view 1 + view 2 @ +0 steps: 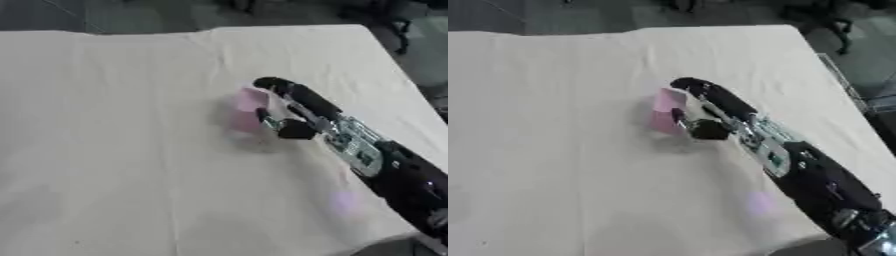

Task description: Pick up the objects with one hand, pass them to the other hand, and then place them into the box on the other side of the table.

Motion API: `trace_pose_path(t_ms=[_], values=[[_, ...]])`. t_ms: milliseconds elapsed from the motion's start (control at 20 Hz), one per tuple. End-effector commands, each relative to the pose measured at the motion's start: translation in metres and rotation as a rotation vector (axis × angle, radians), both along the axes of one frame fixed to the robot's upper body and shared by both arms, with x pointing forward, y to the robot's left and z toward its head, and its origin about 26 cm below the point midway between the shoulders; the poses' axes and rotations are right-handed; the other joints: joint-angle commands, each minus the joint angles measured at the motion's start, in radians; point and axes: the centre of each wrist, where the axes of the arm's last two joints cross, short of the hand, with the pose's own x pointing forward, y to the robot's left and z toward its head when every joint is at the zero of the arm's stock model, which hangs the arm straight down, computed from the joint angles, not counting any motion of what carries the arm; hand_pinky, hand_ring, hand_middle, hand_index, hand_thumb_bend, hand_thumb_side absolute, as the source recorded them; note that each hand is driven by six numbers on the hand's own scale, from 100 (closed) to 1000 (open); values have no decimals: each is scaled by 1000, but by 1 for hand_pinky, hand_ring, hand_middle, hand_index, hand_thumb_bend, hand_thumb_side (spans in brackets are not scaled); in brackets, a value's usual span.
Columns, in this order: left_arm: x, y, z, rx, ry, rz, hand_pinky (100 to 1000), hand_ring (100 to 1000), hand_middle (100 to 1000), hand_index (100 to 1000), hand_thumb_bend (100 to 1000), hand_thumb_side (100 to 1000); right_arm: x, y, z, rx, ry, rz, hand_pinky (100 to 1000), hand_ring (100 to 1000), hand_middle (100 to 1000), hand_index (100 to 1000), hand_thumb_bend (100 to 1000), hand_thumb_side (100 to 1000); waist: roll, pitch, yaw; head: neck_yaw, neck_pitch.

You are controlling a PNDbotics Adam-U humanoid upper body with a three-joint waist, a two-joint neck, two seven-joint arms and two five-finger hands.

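A pink, block-like object (244,111) stands on the white cloth near the middle of the table. My right arm comes in from the lower right, and my right hand (296,111) is at the object's right side. Its long black fingers (282,88) reach past the object's top edge. The thumb (273,123) curls against its lower right side, so the object sits pinched between them. The object's base rests on the cloth. My left hand shows in neither view, and no box is in view.
The white cloth-covered table (114,150) fills most of the view; its far edge runs along the top and its right edge slants down to the right. A faint pinkish patch (344,201) lies on the cloth beside my forearm. Dark furniture (833,20) stands beyond the far right corner.
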Motion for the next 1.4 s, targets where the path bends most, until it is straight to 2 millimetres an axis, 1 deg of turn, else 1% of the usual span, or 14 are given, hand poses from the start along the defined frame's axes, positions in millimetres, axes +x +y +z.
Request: trace_pose_path(t_ms=[50, 250, 400, 450, 550, 600, 650, 900, 950, 1000, 1200, 1250, 1300, 1400], values=[[-3, 2, 9, -8, -27, -12, 856, 720, 618, 723, 815, 662, 2, 1, 11, -61, 13, 23, 954, 931, 910, 965, 100, 895, 2, -20, -1, -8, -13], [-3, 1, 8, -1, -23, -14, 857, 721, 619, 724, 815, 662, 3, 5, 12, -102, 24, 42, 951, 926, 895, 967, 100, 826, 2, -20, -6, -11, -10], [-3, 1, 8, 5, -18, -13, 859, 722, 620, 724, 816, 662, 5, 8, 13, -135, 10, 41, 931, 902, 820, 955, 100, 608, 1, -20, -10, -13, -10], [-3, 0, 7, 7, -16, -12, 859, 723, 619, 723, 815, 662, 5, 9, 14, -143, -2, 38, 918, 875, 753, 935, 100, 498, 1, -20, -12, -13, -10], [-3, 0, 7, 9, -13, -11, 859, 723, 620, 723, 815, 661, 6, 11, 15, -143, -36, 29, 902, 834, 654, 901, 100, 400, 1, -20, -16, -13, -9], [-3, 0, 7, 9, -11, -11, 859, 723, 620, 723, 815, 661, 6, 12, 15, -140, -52, 25, 902, 834, 654, 901, 100, 400, 1, -20, -17, -13, -8], [-3, 0, 6, 9, -9, -11, 860, 723, 618, 715, 814, 661, 6, 13, 15, -136, -67, 22, 860, 740, 478, 805, 100, 205, 1, -21, -19, -12, -8], [-3, 4, -3, 46, 36, 16, 862, 722, 606, 677, 778, 625, 5, 34, 30, -26, -219, 39, 822, 662, 362, 738, 100, 177, -4, -37, -56, 30, 4], [-3, 7, -8, 73, 54, 33, 865, 719, 600, 669, 776, 607, 4, 40, 33, -3, -245, 56, 814, 651, 353, 731, 100, 507, -4, -42, -66, 46, 7], [-3, 11, -15, 108, 80, 53, 865, 724, 600, 669, 776, 591, 3, 48, 35, 22, -271, 78, 813, 650, 351, 732, 100, 216, -5, -47, -77, 69, 12], [0, 19, -30, 233, 155, 114, 867, 727, 601, 670, 774, 583, -5, 70, 44, 104, -334, 143, 813, 651, 353, 734, 100, 222, -4, -61, -101, 130, 28], [-1, 20, -28, 254, 156, 121, 864, 765, 659, 742, 790, 551, -6, 72, 46, 119, -337, 148, 805, 645, 352, 731, 100, 268, -3, -62, -102, 143, 30], [-1, 19, -29, 290, 161, 126, 864, 775, 674, 759, 797, 546, -5, 75, 48, 128, -341, 167, 804, 645, 353, 732, 100, 274, 4, -71, -110, 225, 47], [-3, 15, -24, 370, 133, 123, 860, 801, 717, 798, 833, 524, 0, 85, 52, 148, -337, 235, 804, 646, 350, 732, 100, 279, 12, -96, -130, 321, 80]])
